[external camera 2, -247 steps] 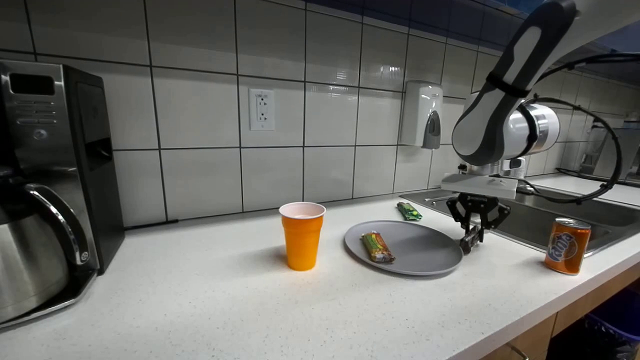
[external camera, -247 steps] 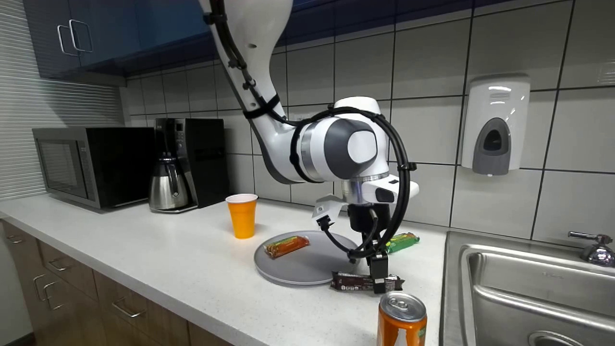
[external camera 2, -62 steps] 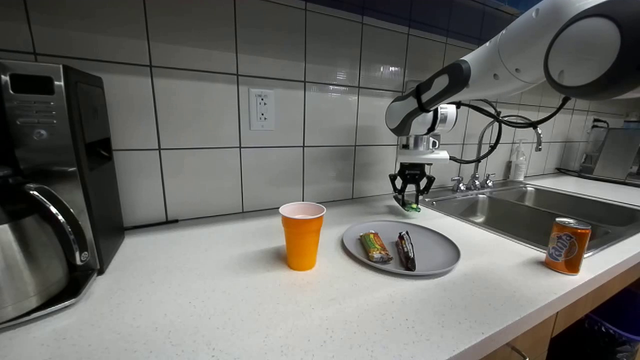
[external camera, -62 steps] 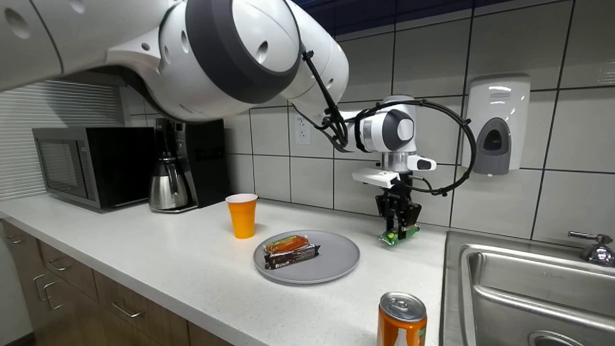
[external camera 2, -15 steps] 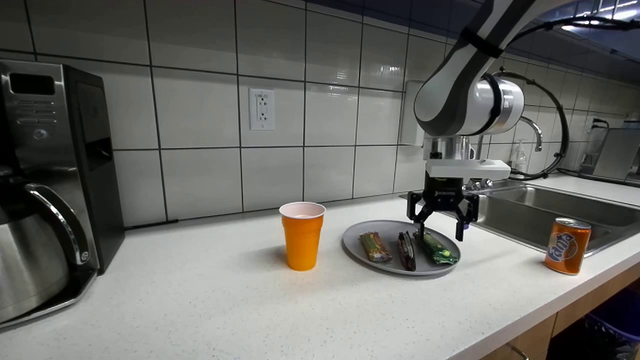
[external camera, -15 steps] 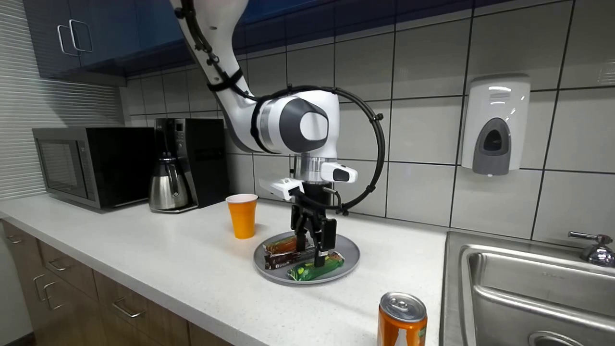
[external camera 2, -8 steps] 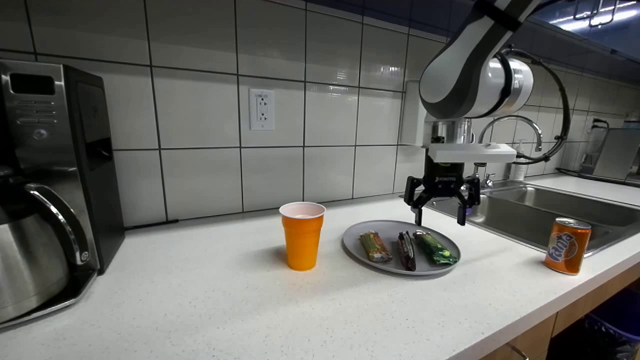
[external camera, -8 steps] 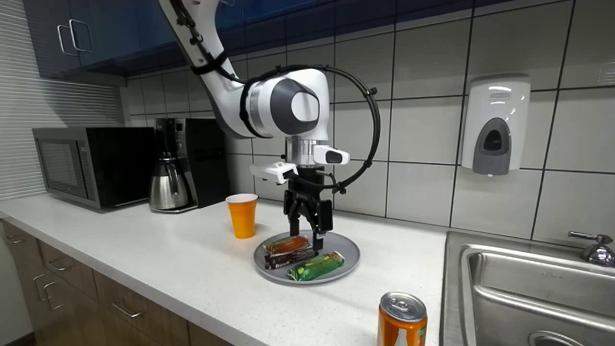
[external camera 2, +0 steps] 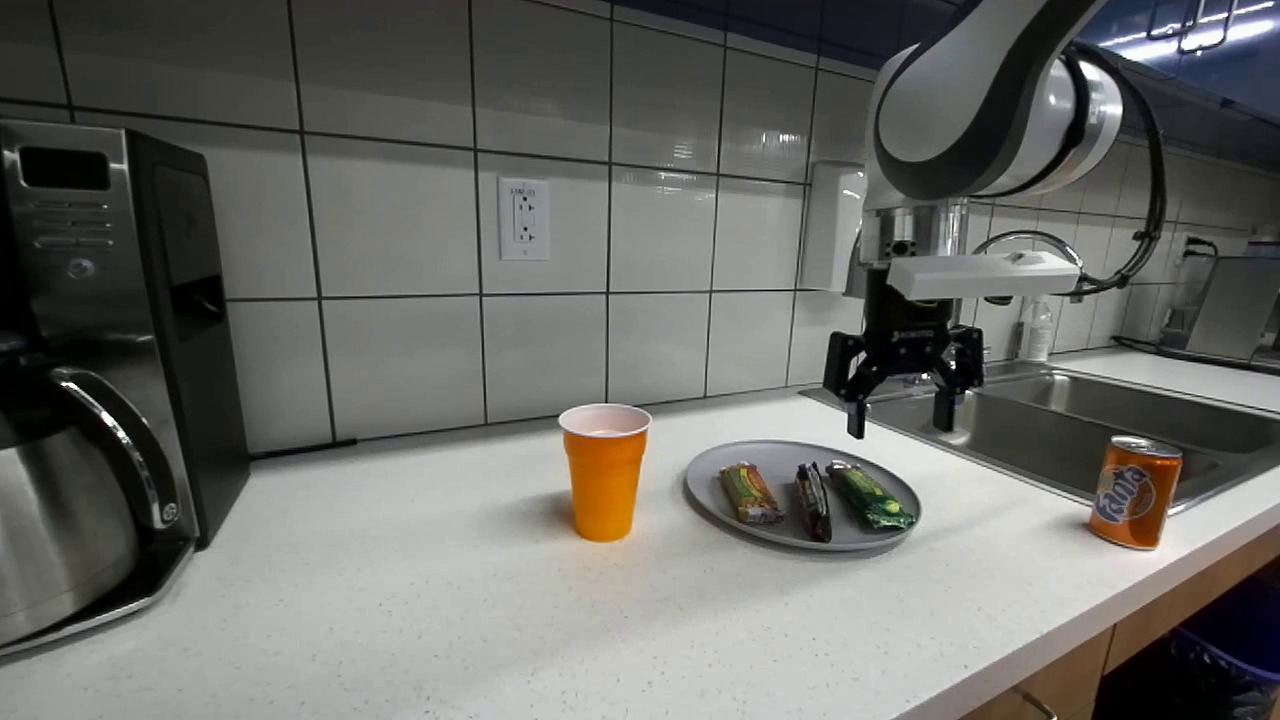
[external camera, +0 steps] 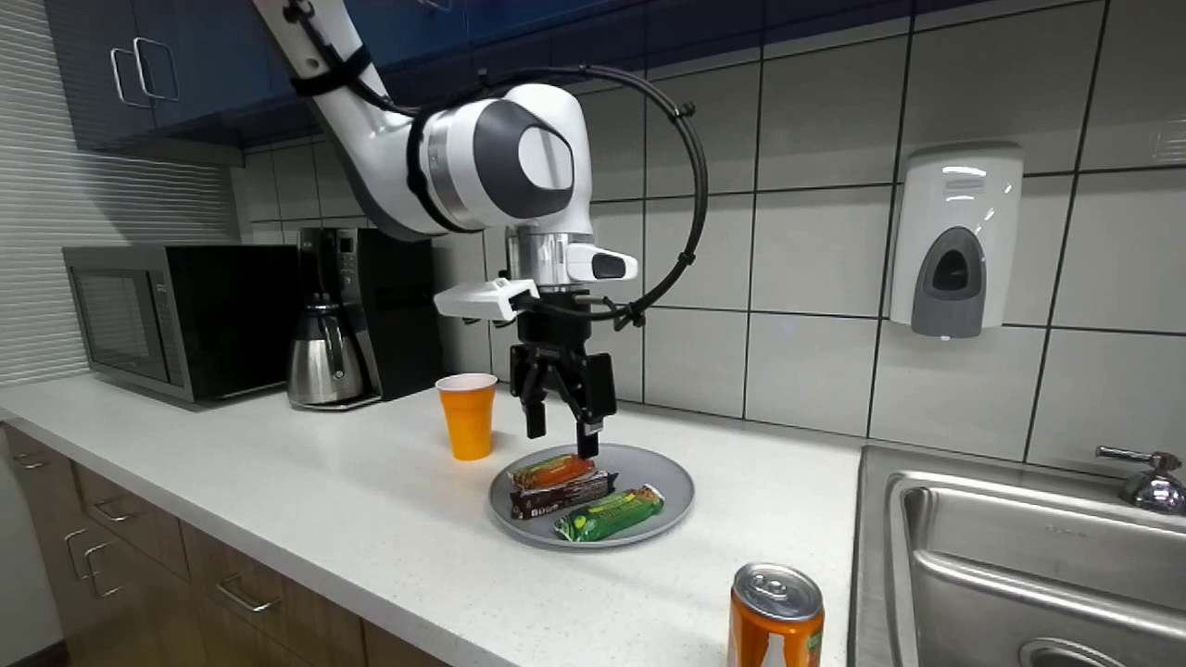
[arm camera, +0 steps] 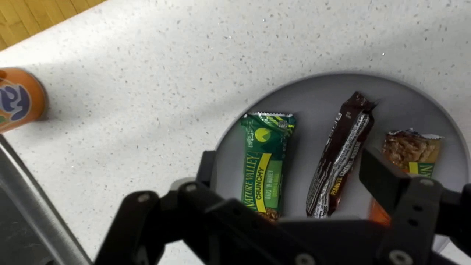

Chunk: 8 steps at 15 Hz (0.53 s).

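My gripper hangs open above the grey plate, with nothing between its fingers. Three wrapped bars lie apart on that plate. In the wrist view, the green bar lies nearest one finger. The dark brown bar is in the middle, lying on its narrow side. Beyond the other finger, which partly covers it, rests the orange bar. An exterior view shows a gap of air between the gripper and the green bar.
An orange cup stands beside the plate. On the sink side is an orange soda can, close to the steel sink. A coffee maker and a microwave stand further along the counter, below the tiled wall.
Over the last second the gripper has risen from the green bar, leaving it on the plate. Earlier the brown bar lay on the counter, and the green one was near the wall.
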{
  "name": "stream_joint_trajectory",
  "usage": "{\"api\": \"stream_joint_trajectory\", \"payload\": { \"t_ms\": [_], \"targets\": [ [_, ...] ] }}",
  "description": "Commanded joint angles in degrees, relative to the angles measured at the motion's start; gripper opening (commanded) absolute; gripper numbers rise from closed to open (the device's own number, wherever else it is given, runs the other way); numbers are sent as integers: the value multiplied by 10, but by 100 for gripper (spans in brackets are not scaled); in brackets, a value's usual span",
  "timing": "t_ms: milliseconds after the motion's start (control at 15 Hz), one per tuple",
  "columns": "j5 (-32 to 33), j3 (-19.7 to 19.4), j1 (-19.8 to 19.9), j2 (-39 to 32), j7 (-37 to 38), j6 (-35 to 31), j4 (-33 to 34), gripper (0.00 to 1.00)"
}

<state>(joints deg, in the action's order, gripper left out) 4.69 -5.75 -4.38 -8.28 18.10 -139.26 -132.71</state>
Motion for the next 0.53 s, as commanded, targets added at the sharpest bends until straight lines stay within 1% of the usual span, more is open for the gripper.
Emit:
{"api": "stream_joint_trajectory", "payload": {
  "t_ms": [0, 67, 133, 267, 467],
  "targets": [
    [30, 18, 3, 66, 20, -4, -59, 100],
    [41, 21, 2, 75, 33, -9, -68, 100],
    [18, 23, 13, 33, 4, 2, -31, 100],
    [25, 29, 13, 51, 12, 1, -46, 100],
    [25, 30, 14, 58, 13, 1, -52, 100]
  ]
}}
